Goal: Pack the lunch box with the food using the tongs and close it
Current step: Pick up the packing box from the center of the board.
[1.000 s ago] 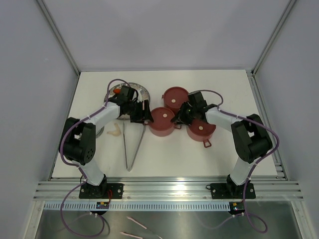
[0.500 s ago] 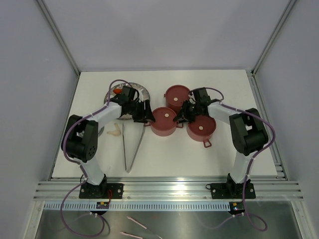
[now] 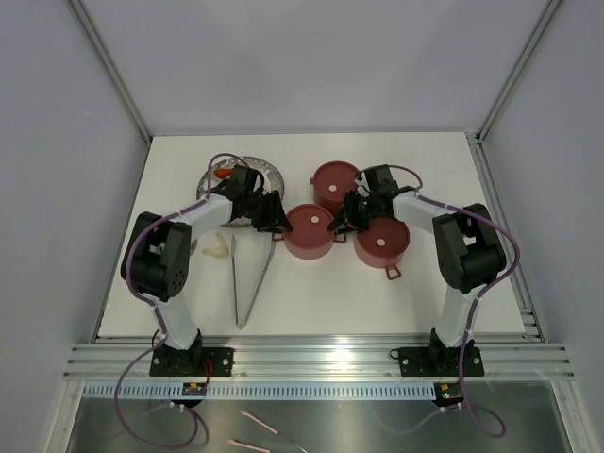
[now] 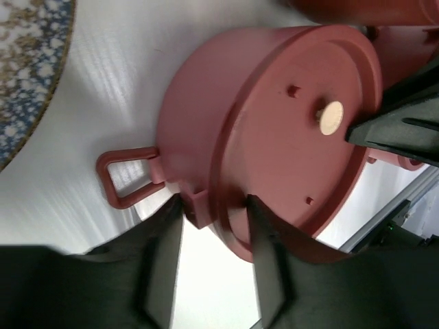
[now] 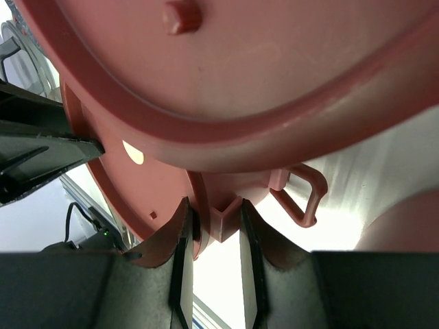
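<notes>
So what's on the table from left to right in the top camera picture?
Small pale piece → long thin silvery metal tongs → round dark-red metal tier with lid → another dark-red lidded tier with loop handle.

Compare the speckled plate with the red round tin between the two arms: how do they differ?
The grey speckled plate is flat and open, showing an orange food piece; the middle lunch box tier is dark red, tall-walled and lidded, contents hidden. The left gripper and right gripper have their jaws at the tier's opposite sides; neither is at the plate. Both are round.
</notes>
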Available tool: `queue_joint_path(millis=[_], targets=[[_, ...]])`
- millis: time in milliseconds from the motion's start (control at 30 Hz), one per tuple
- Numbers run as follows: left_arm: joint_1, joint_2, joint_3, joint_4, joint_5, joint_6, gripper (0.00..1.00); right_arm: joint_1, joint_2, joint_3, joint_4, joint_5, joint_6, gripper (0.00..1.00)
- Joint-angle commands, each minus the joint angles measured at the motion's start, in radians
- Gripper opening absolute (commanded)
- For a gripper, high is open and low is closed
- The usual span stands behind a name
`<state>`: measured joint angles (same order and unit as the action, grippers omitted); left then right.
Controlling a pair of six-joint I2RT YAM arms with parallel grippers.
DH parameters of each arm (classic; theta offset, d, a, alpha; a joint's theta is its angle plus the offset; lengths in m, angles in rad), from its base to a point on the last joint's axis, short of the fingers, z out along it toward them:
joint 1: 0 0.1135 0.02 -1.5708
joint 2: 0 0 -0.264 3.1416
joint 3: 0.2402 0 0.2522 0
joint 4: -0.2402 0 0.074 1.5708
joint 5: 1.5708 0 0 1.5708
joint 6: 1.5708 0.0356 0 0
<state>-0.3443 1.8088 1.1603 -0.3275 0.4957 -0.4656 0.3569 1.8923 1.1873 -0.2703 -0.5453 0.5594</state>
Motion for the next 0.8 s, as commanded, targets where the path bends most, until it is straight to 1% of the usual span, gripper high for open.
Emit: queue_joint_path(millis=[0, 67, 100, 167, 200, 267, 367, 500, 567, 633, 767], targets=[[-0.004, 0.006, 0.001, 0.084, 0.011, -0.019, 0.34, 0.001, 0.042, 0.005, -0.084, 0.022, -0.058, 0.0], [-0.009, 0.003, 0.002, 0.076, 0.006, -0.018, 0.26, 0.001, 0.039, 0.011, -0.092, 0.025, -0.058, 0.0], [-0.01, -0.008, 0.001, 0.07, 0.003, -0.016, 0.2, 0.001, 0.03, 0.012, -0.093, 0.027, -0.056, 0.0], [-0.012, -0.02, 0.001, 0.061, -0.006, -0.013, 0.13, 0.001, 0.021, 0.02, -0.104, 0.038, -0.052, 0.0], [-0.013, -0.034, 0.002, 0.053, -0.008, -0.015, 0.06, 0.001, 0.008, 0.023, -0.109, 0.041, -0.05, 0.0], [-0.012, -0.049, 0.013, 0.033, -0.011, -0.015, 0.0, 0.001, -0.019, 0.028, -0.119, 0.048, -0.046, 0.0], [-0.018, -0.089, 0.029, 0.007, -0.023, -0.01, 0.0, 0.002, -0.058, 0.034, -0.142, 0.056, -0.046, 0.0], [-0.038, -0.134, 0.108, -0.115, -0.052, 0.002, 0.0, 0.002, -0.153, 0.051, -0.185, 0.083, -0.039, 0.0], [-0.047, -0.173, 0.136, -0.148, -0.069, 0.002, 0.0, 0.002, -0.198, 0.06, -0.202, 0.116, -0.027, 0.0], [-0.056, -0.198, 0.194, -0.188, -0.098, -0.004, 0.0, 0.002, -0.226, 0.092, -0.24, 0.159, -0.024, 0.0], [-0.059, -0.204, 0.291, -0.228, -0.106, -0.015, 0.0, 0.001, -0.251, 0.155, -0.285, 0.211, -0.016, 0.0]])
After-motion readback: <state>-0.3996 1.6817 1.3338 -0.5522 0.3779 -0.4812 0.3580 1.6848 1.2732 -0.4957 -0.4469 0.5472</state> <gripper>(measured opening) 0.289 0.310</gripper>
